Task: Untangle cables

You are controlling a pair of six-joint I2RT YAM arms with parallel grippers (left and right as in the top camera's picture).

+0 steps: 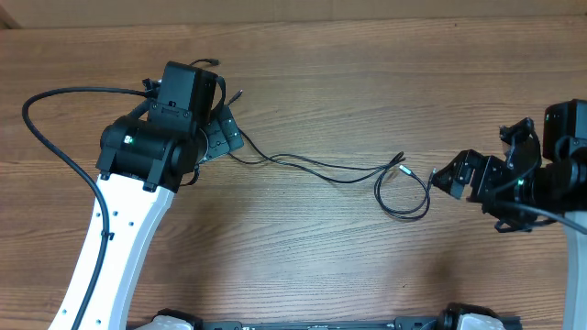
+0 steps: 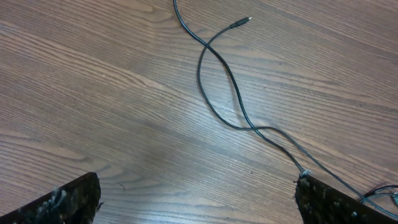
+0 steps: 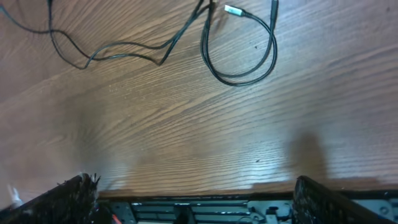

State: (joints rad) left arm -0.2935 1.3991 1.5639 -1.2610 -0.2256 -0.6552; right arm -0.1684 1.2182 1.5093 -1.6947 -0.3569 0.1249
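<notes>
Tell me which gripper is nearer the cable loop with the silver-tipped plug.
Right. The right gripper sits open just beside the cable loop, not touching it. The left gripper is over the opposite end of the cables, well away from the loop.

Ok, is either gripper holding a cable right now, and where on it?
Nothing is held. Left gripper and right gripper are both open; the cables lie on the table.

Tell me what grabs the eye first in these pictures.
Thin black cables trail across the middle of the wooden table, ending in a loop with a silver-tipped plug. The left gripper sits open at one end; the right gripper is open beside the loop.
</notes>
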